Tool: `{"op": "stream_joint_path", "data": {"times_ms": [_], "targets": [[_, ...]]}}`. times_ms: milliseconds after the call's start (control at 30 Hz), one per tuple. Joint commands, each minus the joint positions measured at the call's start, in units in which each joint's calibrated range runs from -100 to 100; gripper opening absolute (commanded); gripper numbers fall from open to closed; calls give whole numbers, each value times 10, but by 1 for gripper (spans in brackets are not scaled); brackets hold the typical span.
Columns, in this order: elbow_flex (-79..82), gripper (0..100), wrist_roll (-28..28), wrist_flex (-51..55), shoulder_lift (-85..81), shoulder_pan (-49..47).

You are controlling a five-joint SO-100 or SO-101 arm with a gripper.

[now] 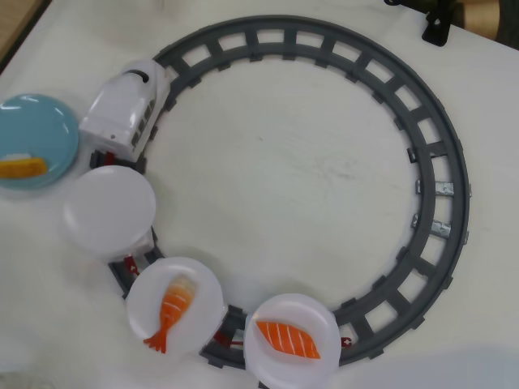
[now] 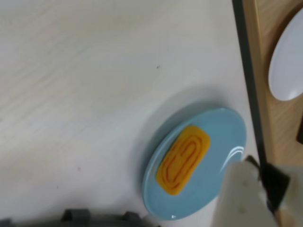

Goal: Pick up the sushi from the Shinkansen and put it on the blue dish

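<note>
The yellow-orange egg sushi (image 1: pixel 22 167) lies flat on the light-blue dish (image 1: pixel 36 121) at the left edge of the overhead view. In the wrist view the sushi (image 2: pixel 183 158) rests near the middle of the dish (image 2: pixel 227 132). The white Shinkansen (image 1: pixel 123 109) stands on the track just right of the dish. Its first car carries an empty white plate (image 1: pixel 109 209). My gripper is out of the overhead view. In the wrist view two blurred pale fingers show at the bottom right, above the dish's edge and not touching the sushi.
The grey ring track (image 1: pixel 442 170) circles the table. The second car's plate (image 1: pixel 199 279) holds a shrimp piece (image 1: pixel 172 312); the third plate (image 1: pixel 316 312) holds a salmon piece (image 1: pixel 289 339). A black clamp (image 1: pixel 438 28) sits top right. A white plate (image 2: pixel 289 61) lies on wood beyond the table's dark edge.
</note>
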Motion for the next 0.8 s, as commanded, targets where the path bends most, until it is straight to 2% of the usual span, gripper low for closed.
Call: {"op": "stream_joint_path", "data": {"times_ms": [0, 67, 267, 767], "targets": [[121, 3, -4, -46, -129, -43], [168, 3, -4, -49, -176, -83], [241, 3, -4, -89, -268, -127], [248, 3, -4, -91, -279, -129]]}}
